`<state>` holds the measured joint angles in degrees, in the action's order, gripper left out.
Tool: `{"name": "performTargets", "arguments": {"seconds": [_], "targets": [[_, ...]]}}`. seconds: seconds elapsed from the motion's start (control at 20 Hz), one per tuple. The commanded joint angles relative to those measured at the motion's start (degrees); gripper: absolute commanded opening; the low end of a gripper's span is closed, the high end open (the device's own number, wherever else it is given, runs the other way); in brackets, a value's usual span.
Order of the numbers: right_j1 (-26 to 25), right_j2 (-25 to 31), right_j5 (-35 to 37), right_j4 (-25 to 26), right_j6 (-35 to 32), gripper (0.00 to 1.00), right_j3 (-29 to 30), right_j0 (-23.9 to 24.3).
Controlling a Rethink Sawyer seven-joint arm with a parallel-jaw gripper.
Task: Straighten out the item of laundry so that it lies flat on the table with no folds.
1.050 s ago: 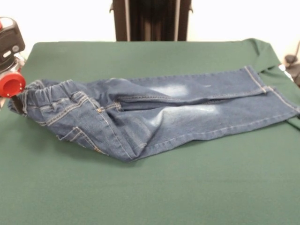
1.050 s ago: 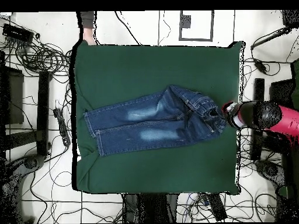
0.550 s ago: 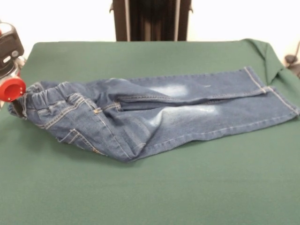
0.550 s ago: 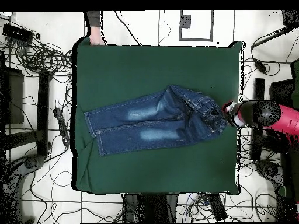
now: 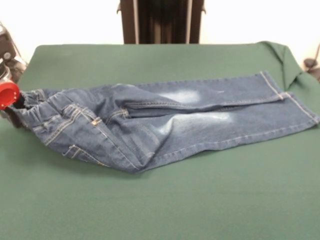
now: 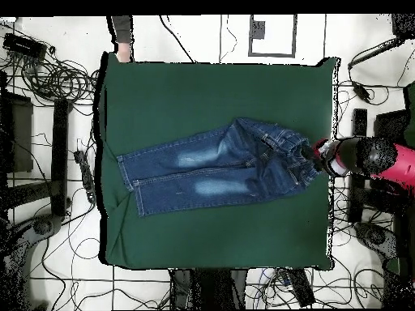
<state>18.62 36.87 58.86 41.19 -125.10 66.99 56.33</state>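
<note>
The item of laundry (image 5: pixel 165 125), small blue jeans with faded thigh patches, lies across the table (image 5: pixel 175 200) with its legs toward the right and its waistband at the left edge. The hip part is bunched and folded over itself. My gripper (image 5: pixel 14 103), with a red cap above it, is at the waistband's end and opening there. From overhead, the jeans (image 6: pixel 215 168) stretch from the table's middle left to the right edge, where the gripper (image 6: pixel 314 155) is at the waistband. The table (image 6: pixel 203 89) is only a little wider than the jeans.
The green cloth is turned up in a fold at the back right corner (image 5: pixel 285 60). A person's hand (image 6: pixel 122 50) rests at the table's top left edge in the overhead view. Cables and stands (image 6: pixel 49 81) lie on the floor all round.
The gripper has moved a little further left in the front view, drawing the waistband with it toward the table's edge, and is now opening. The legs have stayed in place.
</note>
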Motion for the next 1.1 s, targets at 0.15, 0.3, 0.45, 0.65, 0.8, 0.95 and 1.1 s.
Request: {"name": "performTargets", "arguments": {"seconds": [0.15,0.3,0.45,0.65,0.8,0.95,1.1], "targets": [[2.0,-0.2,2.58,0.88,18.43,0.0,-0.33,-2.59],[2.29,-0.21,2.03,0.58,17.8,0.0,0.36,-2.41],[2.89,-0.37,1.48,0.53,17.06,0.0,1.28,-2.3],[6.05,-0.7,0.12,-0.36,13.94,0.0,5.92,-2.19],[10.14,-0.47,-4.02,-0.17,11.02,0.0,13.41,-2.46],[15.04,-0.41,-6.48,-1.17,6.61,0.0,20.81,-2.73],[20.06,0.36,-9.98,-2.41,3.33,0.0,28.38,-2.62]]}}
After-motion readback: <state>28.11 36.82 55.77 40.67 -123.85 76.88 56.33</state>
